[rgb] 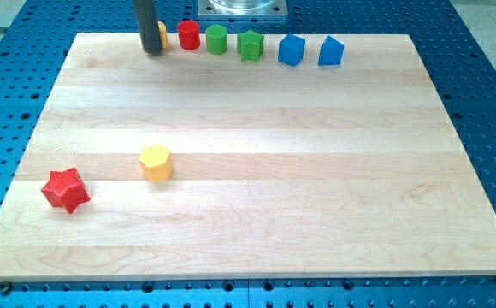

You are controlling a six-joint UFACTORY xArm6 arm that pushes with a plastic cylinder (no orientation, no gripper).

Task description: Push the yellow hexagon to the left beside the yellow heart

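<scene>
The yellow hexagon [156, 162] lies on the wooden board [274, 171] at the lower left. A yellow block [162, 35], mostly hidden behind the rod, sits at the board's top edge; its shape cannot be made out. My tip [152, 52] rests at the top left of the board, just left of and touching or nearly touching that yellow block. The tip is far above the yellow hexagon in the view.
A red star [66, 189] lies left of the hexagon. Along the top edge, from left to right, stand a red cylinder [188, 35], a green cylinder [217, 39], a green star-like block [250, 44] and two blue blocks [291, 50] [331, 52].
</scene>
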